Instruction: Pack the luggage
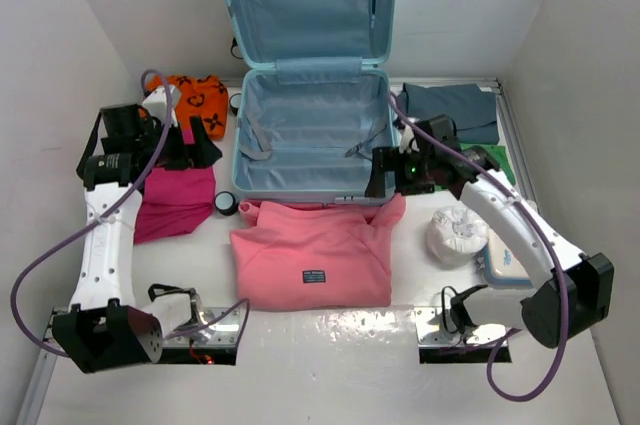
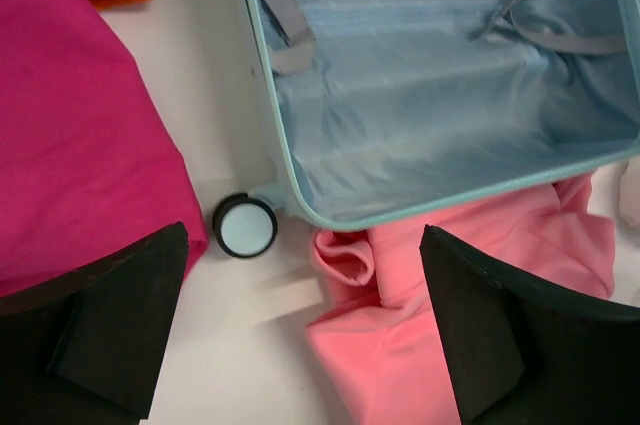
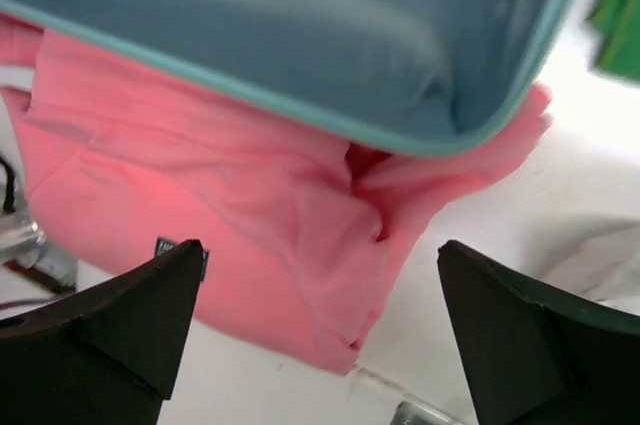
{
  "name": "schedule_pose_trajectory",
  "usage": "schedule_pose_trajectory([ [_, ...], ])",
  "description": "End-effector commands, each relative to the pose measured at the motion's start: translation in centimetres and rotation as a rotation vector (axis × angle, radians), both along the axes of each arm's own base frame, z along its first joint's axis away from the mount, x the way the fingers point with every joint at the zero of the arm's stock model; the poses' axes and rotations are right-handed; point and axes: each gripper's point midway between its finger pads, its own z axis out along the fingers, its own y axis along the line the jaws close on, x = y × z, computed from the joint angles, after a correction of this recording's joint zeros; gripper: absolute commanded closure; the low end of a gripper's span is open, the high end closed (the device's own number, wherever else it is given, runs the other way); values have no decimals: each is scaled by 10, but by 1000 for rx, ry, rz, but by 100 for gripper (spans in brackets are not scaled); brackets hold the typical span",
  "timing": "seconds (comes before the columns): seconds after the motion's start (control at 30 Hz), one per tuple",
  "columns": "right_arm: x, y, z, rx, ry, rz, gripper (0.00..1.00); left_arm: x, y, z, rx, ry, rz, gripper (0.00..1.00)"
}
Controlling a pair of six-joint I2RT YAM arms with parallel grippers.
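The luggage (image 1: 312, 140) is open and empty. Our left gripper (image 2: 305, 240) and right gripper (image 3: 320, 250) are spread wide, the right one by the pink top (image 1: 310, 265). We should grab it next.

The suitcase (image 1: 310, 120) is pale blue. The top (image 1: 310, 260) is pink, the cloth (image 1: 175, 202) dark pink, the blanket (image 1: 203, 95) orange with black shapes.

one suitcase (image 1: 310, 135), five garments (image 1: 310, 265), one white bundle (image 1: 457, 235), one box (image 1: 497, 268), two arms (image 1: 105, 245)
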Motion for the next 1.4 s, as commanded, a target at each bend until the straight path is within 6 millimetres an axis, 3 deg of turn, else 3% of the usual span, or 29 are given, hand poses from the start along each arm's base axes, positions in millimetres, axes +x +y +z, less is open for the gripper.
schedule_pose_trajectory([
  [0.0, -32, 34, 2, 137, 66, 37, 0, -28, -17, -16, -27, 57, -64, 0],
  [0.2, -81, 34, -62, 87, 239, 35, 0, -82, -53, -87, -164, 242, -256, 0],
  [0.27, -89, 33, -80, 101, 294, -15, 0, -85, -59, -85, -171, 231, -278, 0],
  [0.37, -91, 36, -94, 108, 304, -22, 0, -91, -71, -98, -225, 263, -303, 0],
  [0.4, -102, 29, -112, 82, 349, -38, 0, -94, -72, -109, -237, 295, -285, 0],
  [0.53, -103, 24, -136, 94, 360, -74, 0, -112, -95, -137, -310, 387, -302, 0],
  [0.57, -95, 30, -134, 125, 319, -63, 0, -112, -92, -151, -265, 434, -225, 0],
  [0.67, -96, 29, -142, 144, 280, -53, 0, -118, -80, -180, -231, 548, -60, 1],
  [0.83, -95, 41, -149, 218, 239, 40, 0, -118, -72, -187, -148, 549, 96, 1],
  [1.0, -92, 45, -163, 221, 251, 58, 0, -137, -85, -216, -136, 657, 94, 1],
  [1.13, -90, 38, -181, 177, 270, 12, 0, -142, -100, -231, -134, 708, 79, 1],
  [1.2, -84, 38, -182, 189, 259, -16, 0, -138, -100, -237, -128, 694, 117, 1],
  [1.37, -90, 42, -192, 188, 276, -5, 1, -141, -114, -252, -161, 679, 119, 1],
])
